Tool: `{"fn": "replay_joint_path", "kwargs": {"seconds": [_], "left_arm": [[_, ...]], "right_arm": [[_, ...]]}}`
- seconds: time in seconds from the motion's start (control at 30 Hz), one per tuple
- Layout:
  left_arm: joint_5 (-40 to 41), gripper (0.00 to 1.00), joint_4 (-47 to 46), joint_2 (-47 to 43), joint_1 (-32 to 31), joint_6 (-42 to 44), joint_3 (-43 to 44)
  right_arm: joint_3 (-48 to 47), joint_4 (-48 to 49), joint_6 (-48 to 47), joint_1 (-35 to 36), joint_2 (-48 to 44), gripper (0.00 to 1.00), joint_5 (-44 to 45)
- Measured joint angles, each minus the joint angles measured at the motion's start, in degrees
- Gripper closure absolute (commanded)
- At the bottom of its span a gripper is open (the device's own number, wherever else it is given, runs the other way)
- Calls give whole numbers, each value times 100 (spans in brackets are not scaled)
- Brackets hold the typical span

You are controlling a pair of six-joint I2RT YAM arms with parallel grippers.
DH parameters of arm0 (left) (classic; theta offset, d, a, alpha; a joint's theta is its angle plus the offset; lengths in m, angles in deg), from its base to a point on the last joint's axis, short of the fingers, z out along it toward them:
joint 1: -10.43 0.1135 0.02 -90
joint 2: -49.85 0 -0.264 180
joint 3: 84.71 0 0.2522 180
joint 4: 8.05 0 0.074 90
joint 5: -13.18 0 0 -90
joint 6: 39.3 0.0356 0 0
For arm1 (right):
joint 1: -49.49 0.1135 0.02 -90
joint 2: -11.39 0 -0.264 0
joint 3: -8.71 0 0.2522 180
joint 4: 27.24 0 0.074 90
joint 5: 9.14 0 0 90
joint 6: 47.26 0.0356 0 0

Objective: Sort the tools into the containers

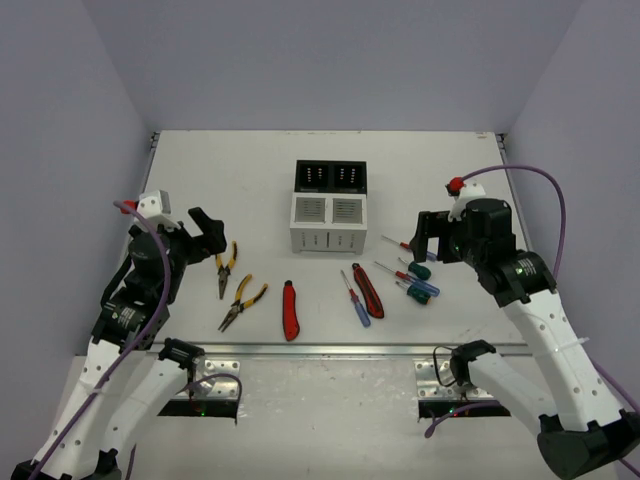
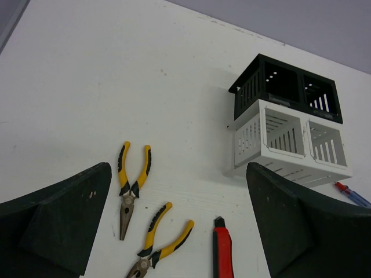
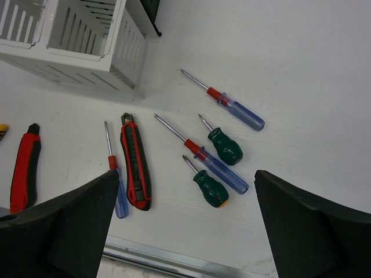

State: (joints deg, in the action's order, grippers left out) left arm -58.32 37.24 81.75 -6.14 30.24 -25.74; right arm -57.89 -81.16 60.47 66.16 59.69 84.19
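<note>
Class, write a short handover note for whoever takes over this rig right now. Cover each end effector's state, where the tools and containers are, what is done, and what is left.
Left end effector: open, empty, near the two pliers.
Right end effector: open, empty, near the screwdrivers.
Containers: mid-table, black box directly behind white box; no tool shows in either.
Tools: all lie on the table, with the pliers left, two utility knives towards the centre, and five screwdrivers centre to right.
Done: nothing sorted yet.
Left: every tool still has to go into a box.
</note>
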Motion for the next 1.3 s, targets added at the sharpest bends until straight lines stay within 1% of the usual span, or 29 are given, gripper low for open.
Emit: {"fn": "replay_joint_path", "kwargs": {"seconds": [0.27,0.4,0.47,0.53,0.63,0.77,0.83,0.9,0.93,1.07,1.23,1.27,1.3], "left_arm": [[43,0,0,5,0,-2,0],[62,0,2,85,0,-4,0],[63,0,2,146,0,-4,0],[61,0,2,204,0,-4,0],[58,0,3,278,0,-4,0],[57,0,2,284,0,-4,0],[52,0,2,262,0,-4,0],[42,0,0,239,-2,-4,0],[36,0,-2,235,-8,-4,0],[11,0,2,279,-28,-2,0],[-50,0,-2,338,-35,-2,0],[-68,0,-2,354,-37,-2,0],[-83,0,-2,375,-39,0,0]], "right_arm": [[4,68,-98,0,13,1,3],[220,404,-277,0,39,1,-15],[358,544,-511,0,116,1,-23],[383,604,-805,0,361,1,-33],[51,541,-1192,0,1244,2,-47],[-312,540,-1576,0,2489,8,-42],[-440,559,-1760,0,3069,16,-13],[-574,589,-1935,0,3672,27,36],[-654,554,-2023,0,3938,30,55],[-1129,498,-2356,0,4919,34,66],[-1223,755,-2736,-2,5412,41,120],[-1247,792,-2795,-4,5492,46,99],[-1285,824,-2838,-6,5578,48,71]]}}
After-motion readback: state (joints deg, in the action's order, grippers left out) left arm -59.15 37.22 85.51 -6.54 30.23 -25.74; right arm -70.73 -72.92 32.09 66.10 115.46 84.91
